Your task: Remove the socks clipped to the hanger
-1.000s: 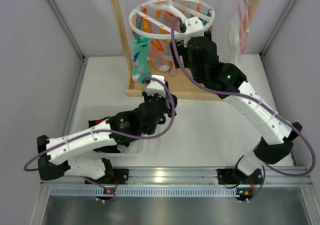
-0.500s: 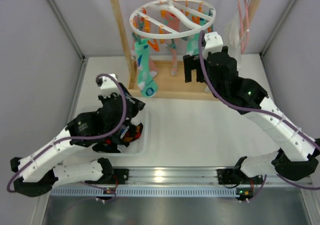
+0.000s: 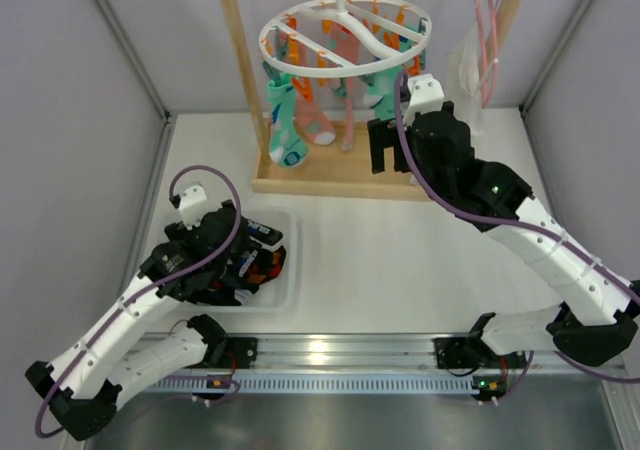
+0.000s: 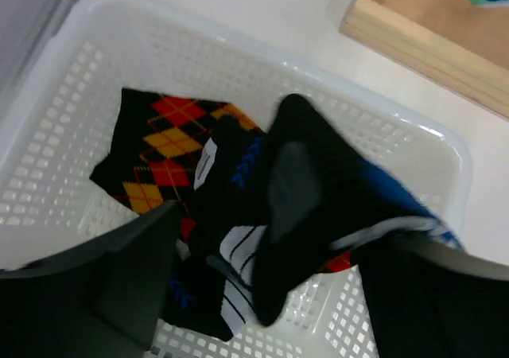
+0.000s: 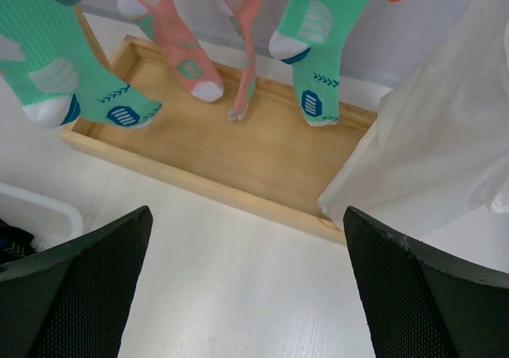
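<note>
1. Your left gripper (image 4: 278, 294): fingers spread wide, nothing clamped, above the white basket (image 4: 445, 143) at 8 o'clock on the table (image 3: 400, 260).
2. Basket contents: black-and-blue sock (image 4: 310, 183) heaped over a red-and-orange diamond sock (image 4: 167, 143).
3. Your right gripper (image 5: 246, 294): fingers wide apart, empty, near the hanger (image 3: 350, 32) at 12 o'clock.
4. Clipped to the hanger: teal-green socks (image 5: 79, 87), pink socks (image 5: 179, 48).
5. White garment (image 5: 445, 135): at 3 o'clock of those socks.

teal socks (image 5: 75, 87) & pink socks (image 5: 179, 52) hang over wooden rack base (image 5: 238, 147); white garment (image 5: 437, 127) at rt; tool (image 5: 248, 215) fingers wide apart above white surface (image 5: 238, 294).
</note>
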Robot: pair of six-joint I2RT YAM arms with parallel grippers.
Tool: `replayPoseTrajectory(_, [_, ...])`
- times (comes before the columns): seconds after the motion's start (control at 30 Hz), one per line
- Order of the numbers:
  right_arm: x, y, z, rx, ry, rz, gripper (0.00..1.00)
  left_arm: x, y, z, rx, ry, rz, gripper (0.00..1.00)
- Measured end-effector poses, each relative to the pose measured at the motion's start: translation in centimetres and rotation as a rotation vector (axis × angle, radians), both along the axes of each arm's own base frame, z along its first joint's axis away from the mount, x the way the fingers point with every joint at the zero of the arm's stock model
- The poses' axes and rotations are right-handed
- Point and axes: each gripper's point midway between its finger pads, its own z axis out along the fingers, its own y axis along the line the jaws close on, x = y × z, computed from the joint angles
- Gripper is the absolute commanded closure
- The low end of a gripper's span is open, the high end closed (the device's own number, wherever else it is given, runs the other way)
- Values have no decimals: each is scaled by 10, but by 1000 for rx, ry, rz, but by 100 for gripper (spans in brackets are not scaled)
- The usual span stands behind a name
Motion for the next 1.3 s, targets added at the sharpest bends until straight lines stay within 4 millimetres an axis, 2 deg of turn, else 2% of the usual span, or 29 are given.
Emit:
replayPoseTrajectory(0.07, [0, 0, 0, 1, 2, 5, 1, -6, 5, -8, -28, 20, 40, 1])
replayPoseTrajectory(0.2, [2, -1, 0, 3, 3, 1, 1, -10, 12, -4, -61, 17, 94, 1])
replayPoseTrajectory(0.47, [5, -6, -9, -9, 23, -6, 1, -3, 10, 38, -124, -70, 111, 1])
replayPoseTrajectory(0.6, [6, -5, -9, 11, 31, 11, 1, 6, 4, 49, -98, -80, 68, 1])
replayPoseTrajectory(0.73, [7, -8, -7, 70, 49, 31, 1, 38, -33, 43, -60, -52, -73, 1])
replayPoseTrajectory(0.83, [5, -12, -3, 119, 53, 48, 1, 69, -70, 28, -51, -78, -221, 1])
replayPoseTrajectory(0.9, [-1, -12, 1, 149, 51, 79, 1, 82, -87, 19, -50, -110, -322, 1])
replayPoseTrajectory(1.03, [-19, -7, 17, 208, 31, 171, 1, 125, -95, 24, -47, -171, -385, 1])
replayPoseTrajectory(1.13, [-33, -3, 28, 239, 16, 239, 1, 171, -96, 28, -38, -203, -403, 1])
replayPoseTrajectory(1.2, [-42, -3, 34, 254, 6, 273, 0, 191, -100, 27, -33, -213, -433, 6])
replayPoseTrajectory(1.27, [-50, -5, 41, 266, -10, 294, 1, 205, -105, 23, -35, -212, -472, 16])
replayPoseTrajectory(1.3, [-53, -7, 44, 271, -17, 301, 1, 210, -109, 22, -39, -212, -494, 38])
